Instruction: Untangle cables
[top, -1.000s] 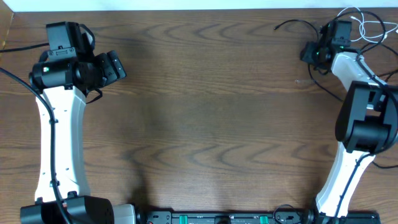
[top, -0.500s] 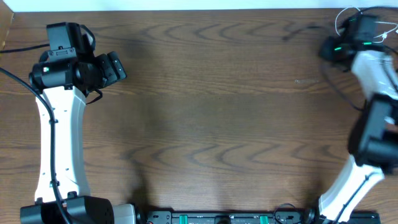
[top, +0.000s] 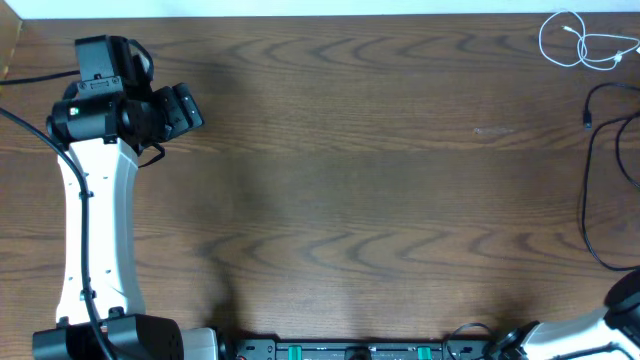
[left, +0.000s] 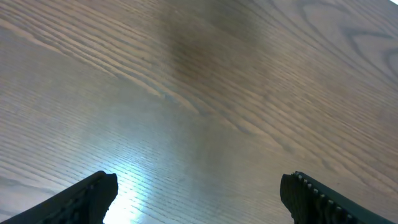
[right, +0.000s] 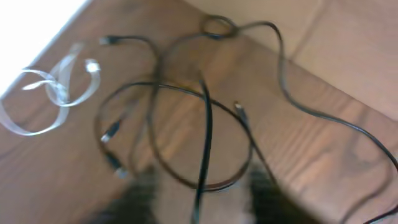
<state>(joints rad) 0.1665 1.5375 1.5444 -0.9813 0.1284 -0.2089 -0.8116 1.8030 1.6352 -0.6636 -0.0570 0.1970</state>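
Observation:
The white cable (top: 575, 40) lies in small loops at the table's far right corner. A black cable (top: 588, 180) runs down the right edge. The right wrist view, blurred by motion, looks down on looped black cables (right: 186, 124) crossing one another, with the white cable (right: 50, 93) to their left. My right gripper (right: 202, 202) shows two blurred fingers (right: 140, 199) standing apart, open, and one black strand (right: 205, 143) passes between them. It is outside the overhead view. My left gripper (top: 192, 108) (left: 199, 190) hangs open over bare wood at the far left, far from the cables.
The wooden table (top: 350, 200) stretches between the arms. The left arm (top: 95, 200) stands along the left side. Part of the right arm's base (top: 615, 315) shows at the bottom right corner. The table's right edge (right: 323, 74) runs close to the black cables.
My right arm has swung away from the far right corner and out of the overhead view. Its gripper shut, then opened. Black cable now lies along the right edge. The left arm is still.

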